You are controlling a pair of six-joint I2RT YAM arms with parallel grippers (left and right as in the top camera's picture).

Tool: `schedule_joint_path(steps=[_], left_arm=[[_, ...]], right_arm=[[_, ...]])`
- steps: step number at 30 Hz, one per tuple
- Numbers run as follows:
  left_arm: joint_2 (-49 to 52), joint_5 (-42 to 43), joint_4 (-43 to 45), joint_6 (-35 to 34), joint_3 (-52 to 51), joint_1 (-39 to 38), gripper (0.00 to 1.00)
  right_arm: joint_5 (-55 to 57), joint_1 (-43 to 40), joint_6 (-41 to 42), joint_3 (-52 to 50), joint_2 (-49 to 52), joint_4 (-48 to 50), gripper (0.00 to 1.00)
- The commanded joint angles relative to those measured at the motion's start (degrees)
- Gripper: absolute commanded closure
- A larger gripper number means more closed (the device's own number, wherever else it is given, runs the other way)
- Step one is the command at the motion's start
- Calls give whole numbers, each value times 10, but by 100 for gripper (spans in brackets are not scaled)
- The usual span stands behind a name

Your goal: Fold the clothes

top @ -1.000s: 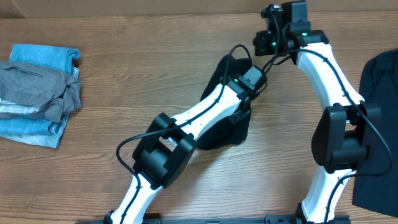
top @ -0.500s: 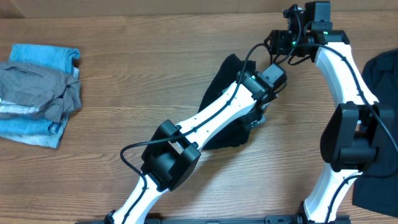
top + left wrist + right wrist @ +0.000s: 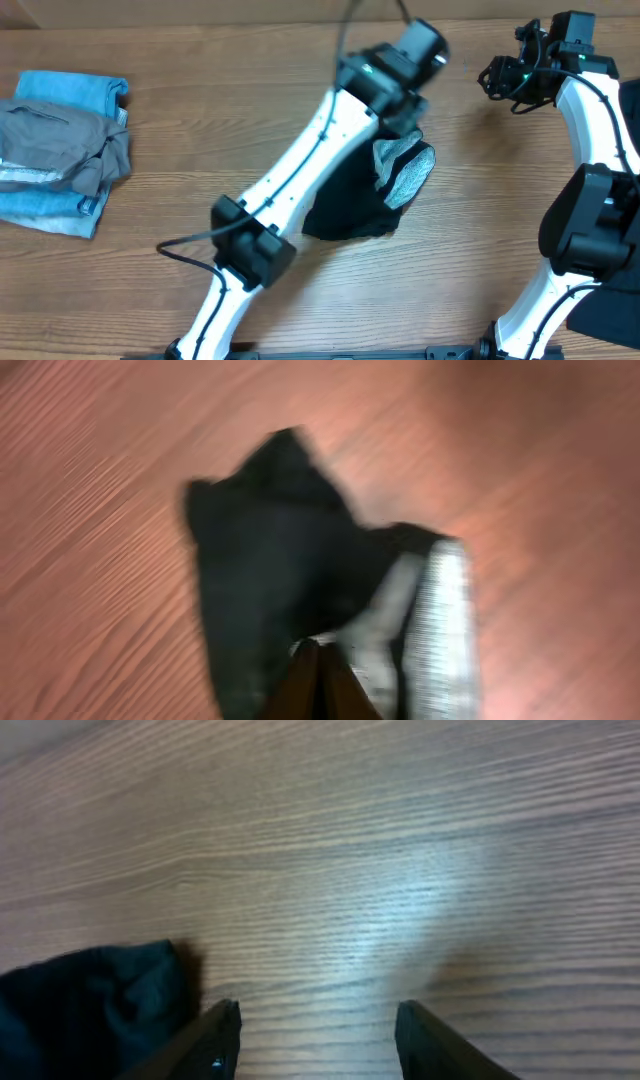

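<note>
The clothes in play are a black shorts-like piece lying crumpled at the table's middle, its whitish lining turned up on the right side. In the left wrist view the same piece and its lining lie blurred below. My left gripper hovers raised over its far end, shut, with nothing seen between the fingers. My right gripper stands open over bare wood at the back right. A black fold of the piece shows by its left finger.
A stack of folded blue and grey garments sits at the far left. More black fabric lies along the right edge, behind my right arm. The wooden table is bare between the stack and the black piece.
My left arm has risen off the black piece and swung toward the back, leaving the whitish lining turned up. My right arm has moved right, away from the piece, and its jaws have opened.
</note>
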Motion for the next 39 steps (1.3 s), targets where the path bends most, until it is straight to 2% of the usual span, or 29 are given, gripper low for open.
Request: schedule_joint_path(steps=[1,3,9,14,19,23,28,30,31,34,36,38,39], left_arm=[[6,-2,30,-51,-67,56,96],[6,55,51,-50,-109,71,96],[7,92,131,-51,-203,52,96],[7,134,150,-57,-212,22,96],[7,138,200,-57,-220,7,90],[26,156,228,-57,-236,6,89],[78,300,303,-62,-236,4,90],[80,286,332,-62,-236,-5,89],[80,265,342,-62,-236,-8,85],[72,219,343,-58,-221,-6,81],[44,219,301,-57,-159,13,69],[16,219,234,-53,-101,32,51],[0,219,183,-43,-70,47,48]], right_arm=[[-5,2,-1,13,-19,-10,47],[-5,2,-2,13,-18,-18,47],[4,1,-2,13,-18,-31,47],[6,1,-2,13,-18,-31,47],[27,1,-2,12,-18,-34,46],[30,1,-2,11,-17,-35,46],[30,1,-2,11,-17,-35,46],[30,1,-2,11,-17,-33,46],[30,1,-1,11,-17,-33,46],[30,1,-1,8,-17,-37,47],[30,1,-1,8,-17,-38,46],[30,1,-2,8,-17,-39,46],[30,0,-2,8,-17,-39,46]])
